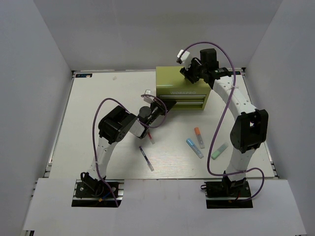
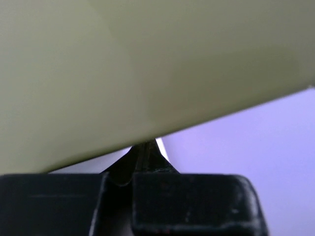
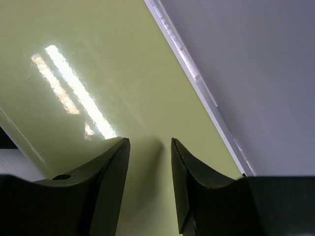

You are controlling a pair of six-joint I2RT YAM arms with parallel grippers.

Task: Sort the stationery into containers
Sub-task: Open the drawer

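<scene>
Bright even light, glare on tool chest (image 3: 98, 73), wrist views soft

Olive yellow-green metal tool chest (image 1: 170, 81): upright at the far side of the white table (image 1: 98, 93), its two silver-handled drawers facing the near edge. Short orange-capped marker (image 1: 199, 137) and blue marker (image 1: 194, 147): flat, side by side, near the chest front. Pale green stick (image 1: 220, 150): just right of them. Thin purple-tipped pen (image 1: 146, 158): well to their left.

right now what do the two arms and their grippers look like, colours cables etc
Both the left arm and right arm have white links and black joint housings, with a purple cable looping along each. The left gripper and right gripper have matte black fingers.
</scene>
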